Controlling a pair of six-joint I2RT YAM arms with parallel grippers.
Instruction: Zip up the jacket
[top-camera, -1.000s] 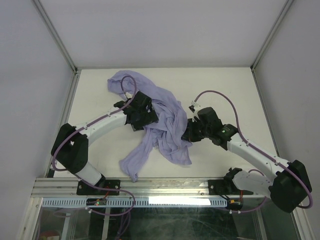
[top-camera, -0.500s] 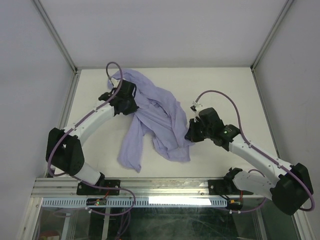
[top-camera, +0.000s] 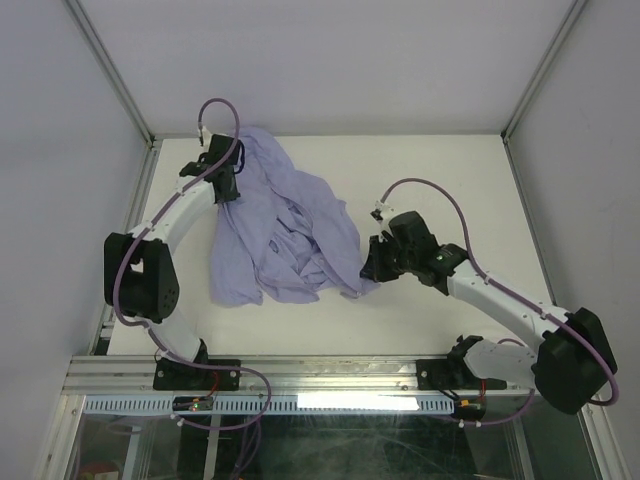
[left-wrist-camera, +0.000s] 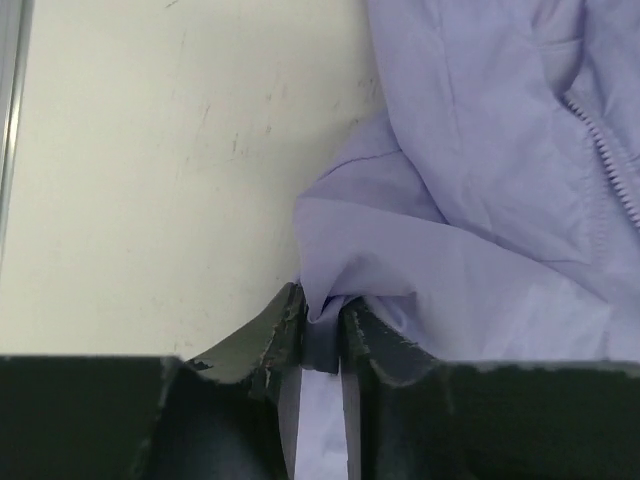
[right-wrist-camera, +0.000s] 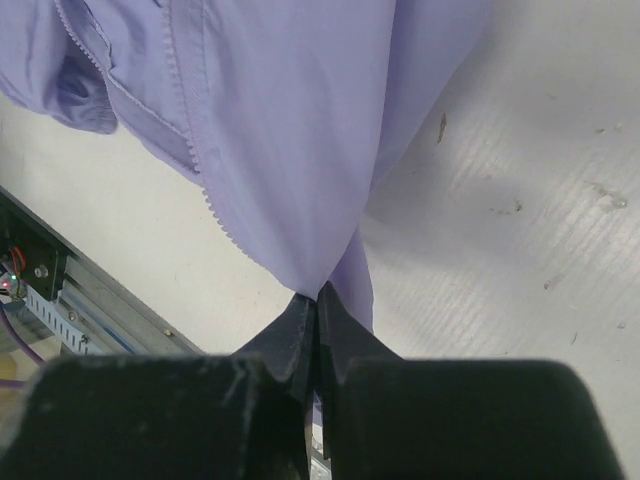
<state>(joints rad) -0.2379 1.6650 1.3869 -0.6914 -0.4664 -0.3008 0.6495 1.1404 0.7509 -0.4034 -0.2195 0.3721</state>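
Item: jacket (top-camera: 285, 235), lavender, thin and much wrinkled, lying in a crumpled spread on the left and middle of the white surface (top-camera: 460, 180). It runs from the far left corner down towards the near middle. It is unzipped, and open zipper teeth (left-wrist-camera: 612, 165) show along one front edge in the left wrist view. Left pincer (top-camera: 228, 190): at the far left edge of the jacket, clamped on a fold of the cloth, which bunches between the two fingers and hangs down through the gap. Bare surface lies just to its left. Right pincer (top-camera: 370, 270): at the near right corner of the jacket, tips pressed tight together on a thin pinch of cloth. The fabric rises taut from them, and a toothed zipper edge runs just left of the pinch in the right wrist view. The garment spans the space between the two pincers. Left arm (top-camera: 150, 260): arches up the left side of the surface. Right arm (top-camera: 500, 300): reaches in from the near right. Surface: pale, with scuffs and small dark specks. Metal rail (top-camera: 320, 372): along the near edge.
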